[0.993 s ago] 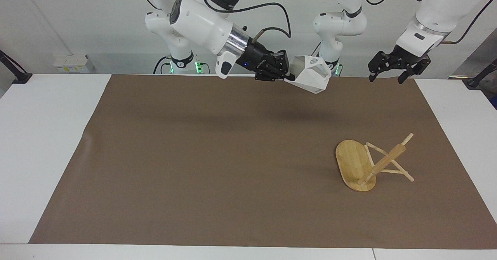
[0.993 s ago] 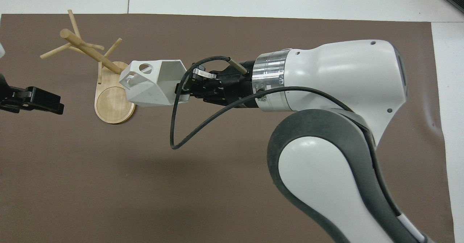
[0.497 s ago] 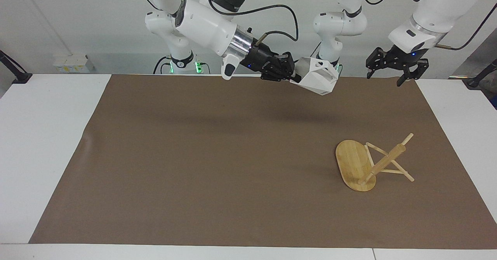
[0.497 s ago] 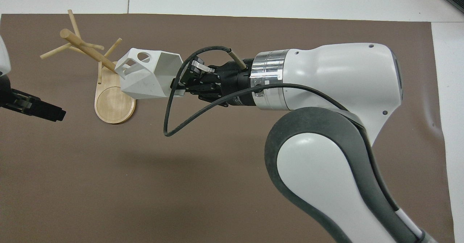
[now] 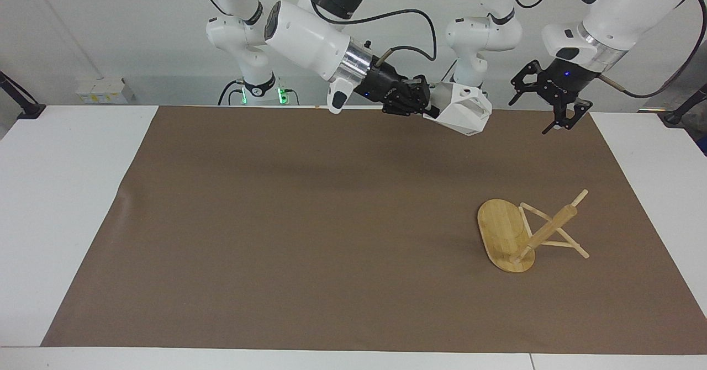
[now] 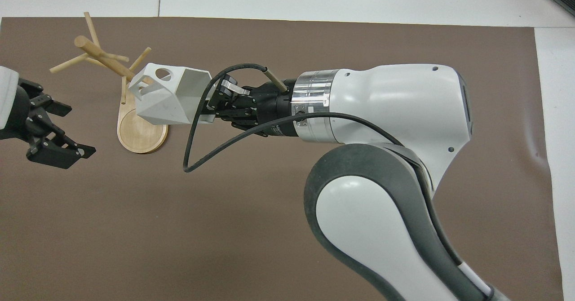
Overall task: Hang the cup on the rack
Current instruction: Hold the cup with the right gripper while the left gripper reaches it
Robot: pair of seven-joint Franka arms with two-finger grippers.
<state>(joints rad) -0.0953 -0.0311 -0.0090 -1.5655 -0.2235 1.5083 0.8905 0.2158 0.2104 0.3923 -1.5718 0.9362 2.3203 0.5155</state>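
Observation:
The white faceted cup (image 5: 461, 115) is held on its side in the air by my right gripper (image 5: 426, 106), which is shut on the cup's rim wall. The handle points away from the wrist. In the overhead view the cup (image 6: 162, 98) covers part of the rack (image 6: 102, 60). The bamboo rack (image 5: 544, 232) stands upright on the mat toward the left arm's end, its oval base (image 5: 501, 232) flat on the mat and its pegs up in the air. My left gripper (image 5: 533, 115) is open and empty in the air, beside the cup. It also shows in the overhead view (image 6: 78, 130).
A brown mat (image 5: 276, 221) covers most of the white table (image 5: 61, 193). A black cable (image 6: 197, 157) loops down from the right wrist.
My right gripper has carried the cup toward the left arm's end, so it overlaps the rack more in the overhead view. My left gripper has turned and come in over the mat's edge.

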